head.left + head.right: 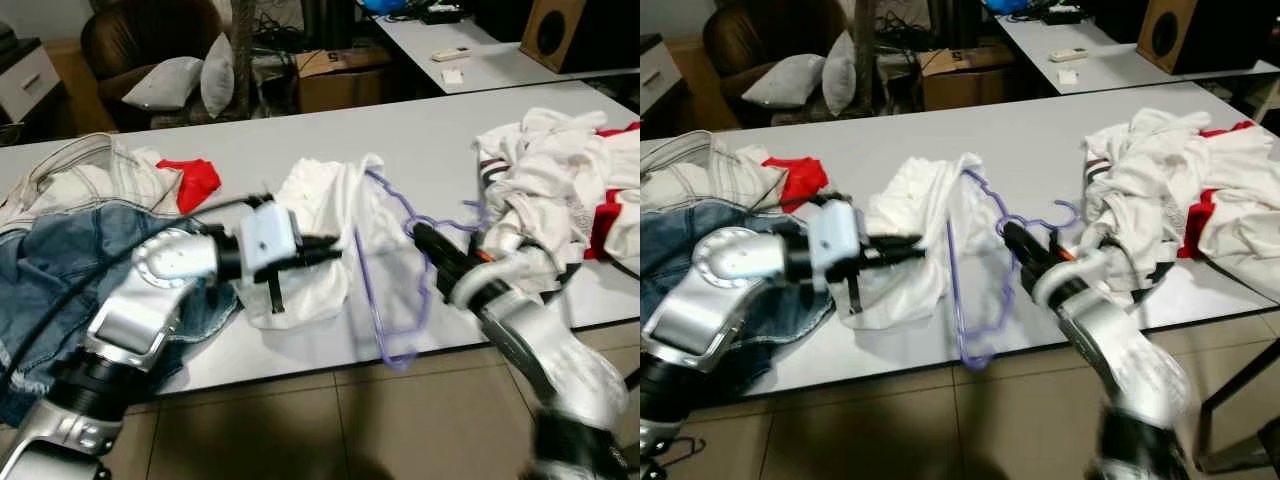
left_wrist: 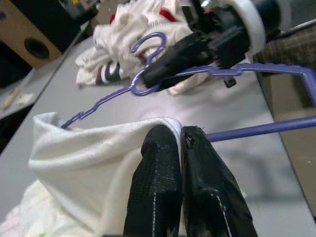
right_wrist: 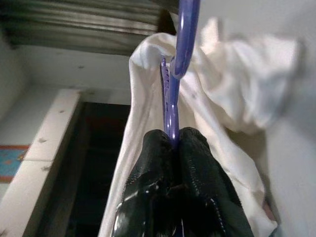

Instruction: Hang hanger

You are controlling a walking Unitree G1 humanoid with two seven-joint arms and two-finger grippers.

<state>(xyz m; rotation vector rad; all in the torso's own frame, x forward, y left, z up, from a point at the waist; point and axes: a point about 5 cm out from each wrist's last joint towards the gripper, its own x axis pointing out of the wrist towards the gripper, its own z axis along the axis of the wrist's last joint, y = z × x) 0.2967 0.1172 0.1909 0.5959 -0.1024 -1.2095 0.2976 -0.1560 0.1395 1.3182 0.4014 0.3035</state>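
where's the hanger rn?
The purple hanger is at the table's near edge, centre of the eye views, gripped near its hook by the right pincer, one end inside the white shirt pinched by the left pincer.

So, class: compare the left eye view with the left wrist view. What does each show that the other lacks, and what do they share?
Left eye view alone: blue jeans, a red cloth, two cushions and the tiled floor.

Left wrist view alone: a close look at the left claw pinching the white shirt edge.

Both: the purple hanger, the right claw gripping it near the hook, the grey table and the clothes pile.
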